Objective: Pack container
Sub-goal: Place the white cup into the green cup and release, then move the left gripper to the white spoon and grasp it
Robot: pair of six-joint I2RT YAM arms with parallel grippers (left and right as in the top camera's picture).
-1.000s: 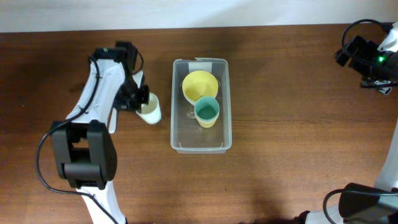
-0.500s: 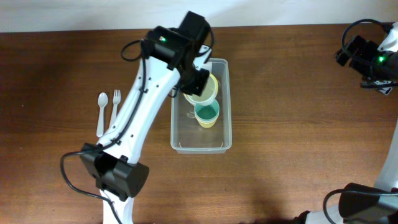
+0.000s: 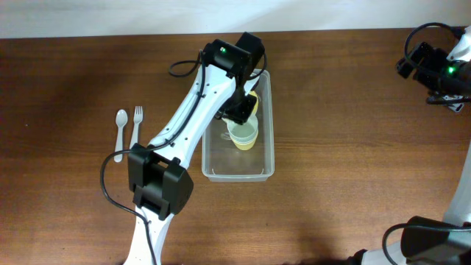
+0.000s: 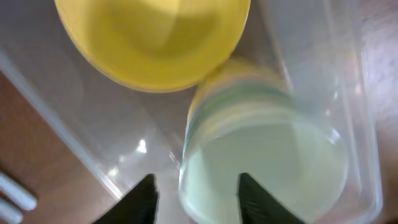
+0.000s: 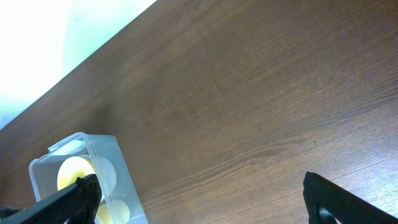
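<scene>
The clear plastic container [image 3: 266, 151] stands at the table's middle. Inside it a yellow bowl [image 3: 253, 103] lies at the far end, partly hidden by my left arm. A pale green cup [image 3: 243, 132] sits nested in a green cup inside a yellow cup beside the bowl. My left gripper [image 3: 237, 112] is over the container, open, its fingers on either side of the pale cup's near wall without pressing it. The left wrist view shows the bowl [image 4: 152, 37], the pale green cup [image 4: 273, 168], the container wall [image 4: 351, 93] and the left gripper [image 4: 198, 202]. My right gripper [image 3: 436, 73] is open and empty at the far right.
A white spoon [image 3: 120, 132] and fork [image 3: 137, 121] lie on the wood left of the container. The right wrist view shows my right gripper [image 5: 205, 205] above bare wood, with the container [image 5: 115, 163] at lower left. The table's back edge meets a white wall.
My left arm carried the pale green cup from the table's left into the container, where it now sits nested in the green cup inside the yellow cup. The jaws are now apart. The right arm has not moved.
</scene>
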